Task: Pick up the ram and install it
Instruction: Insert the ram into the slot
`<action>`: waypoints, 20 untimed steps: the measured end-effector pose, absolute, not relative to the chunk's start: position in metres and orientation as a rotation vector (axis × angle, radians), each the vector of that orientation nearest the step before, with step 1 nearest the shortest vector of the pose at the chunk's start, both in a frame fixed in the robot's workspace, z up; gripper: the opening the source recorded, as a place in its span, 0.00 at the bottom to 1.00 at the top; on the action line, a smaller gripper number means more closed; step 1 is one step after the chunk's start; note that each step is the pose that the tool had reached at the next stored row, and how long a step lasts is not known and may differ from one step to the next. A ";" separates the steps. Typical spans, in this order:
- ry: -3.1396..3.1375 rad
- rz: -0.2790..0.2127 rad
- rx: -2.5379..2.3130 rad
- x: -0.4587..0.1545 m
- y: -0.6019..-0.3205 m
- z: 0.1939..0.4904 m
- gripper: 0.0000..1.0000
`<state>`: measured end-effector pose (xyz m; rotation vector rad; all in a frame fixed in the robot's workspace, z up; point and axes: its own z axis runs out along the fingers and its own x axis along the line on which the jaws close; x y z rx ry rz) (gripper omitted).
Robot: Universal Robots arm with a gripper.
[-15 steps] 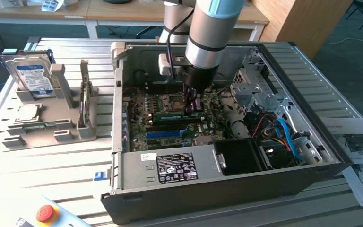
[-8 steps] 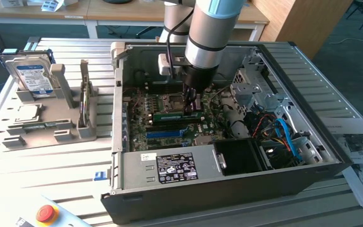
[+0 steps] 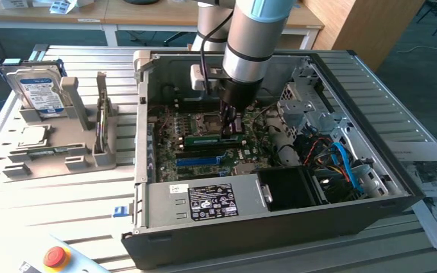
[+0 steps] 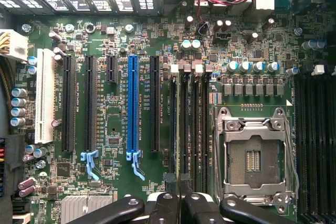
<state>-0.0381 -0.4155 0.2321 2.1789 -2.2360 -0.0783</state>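
Ram: green. Pincer: black. Arm: silver-grey, pale blue band higher up. Motherboard: dark green with fine pale print. It carries one blue slot and one white slot; the other slots are black. Processor socket: silver frame. Case: black. Counter: pale grey, ribbed. Hard drive: blue-and-white label. Button: red on yellow.

Above my end effector the way stands open, while the case wall, the drive cage and seemingly loose cables crowd the sides.
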 end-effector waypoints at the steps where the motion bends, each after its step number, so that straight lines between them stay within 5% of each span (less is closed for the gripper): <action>1: -2.236 -0.078 2.179 -0.038 -0.416 0.232 0.12; 20: -2.236 -0.078 2.179 -0.038 -0.416 0.230 0.12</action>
